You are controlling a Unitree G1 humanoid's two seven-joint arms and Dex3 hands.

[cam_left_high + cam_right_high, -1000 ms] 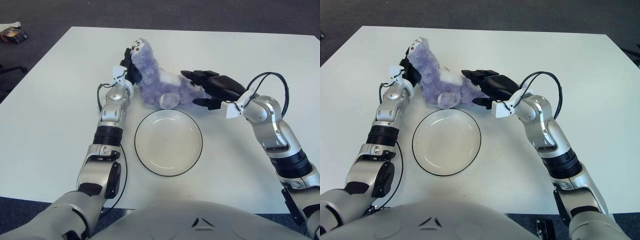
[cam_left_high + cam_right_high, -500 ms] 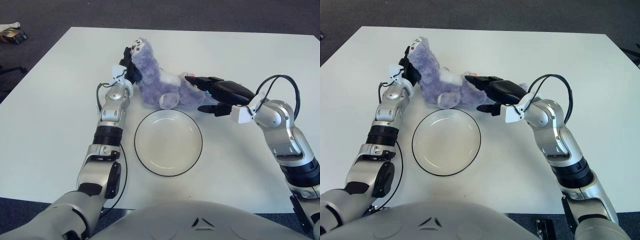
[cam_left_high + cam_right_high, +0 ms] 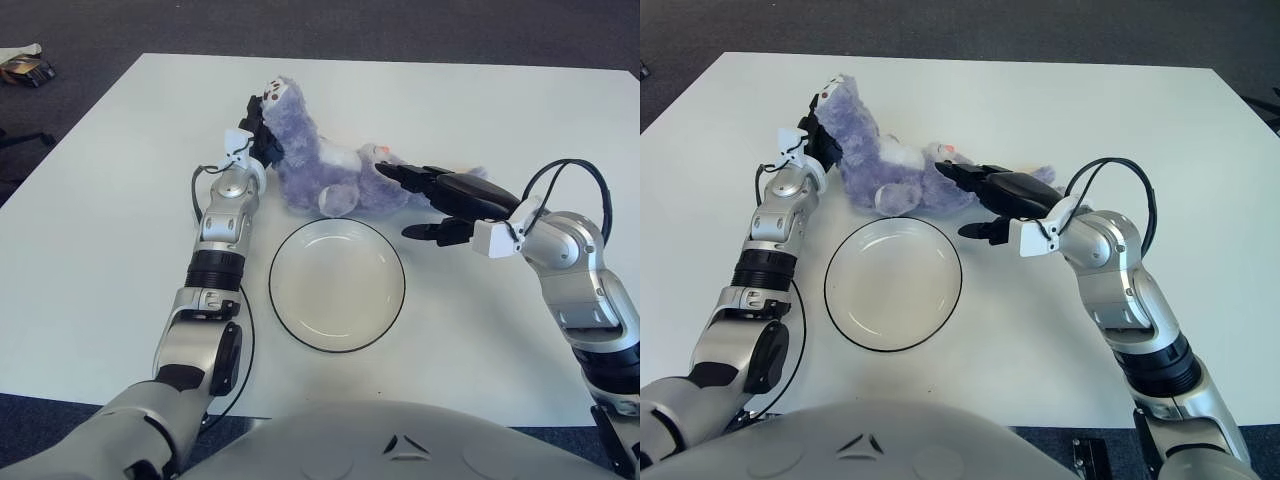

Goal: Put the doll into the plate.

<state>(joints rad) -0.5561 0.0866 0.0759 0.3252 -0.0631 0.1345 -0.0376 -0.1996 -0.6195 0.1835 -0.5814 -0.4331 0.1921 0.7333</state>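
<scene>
A white table (image 3: 110, 250) fills most of the scene, with dark carpet beyond its far edge.

On it, near the robot's body, sits a round white plate (image 3: 337, 285) with a thin dark rim, holding nothing.

Just beyond the plate's far edge lies the doll (image 3: 325, 165), a fluffy purple plush with a white belly patch. One foot points up and to the left, and its head lies to the right. It lies wholly on the table, outside the plate, though its lower edge comes very close to the rim.

The left hand (image 3: 258, 135) is pressed against the doll's left side, up by the leg and foot. Its dark fingers are curled into the fur and appear to grip the plush, though the fur hides the fingertips, so the grip cannot be confirmed.

The right hand (image 3: 445, 205) is at the doll's right end, beside the head. Its fingers (image 3: 405, 176) are stretched out and spread apart; the upper ones lie over or against the fur, while the thumb points toward the plate below. It holds nothing closed in its grasp.

Small objects (image 3: 25, 68) lie on the carpet at the far left, too small to identify.
</scene>
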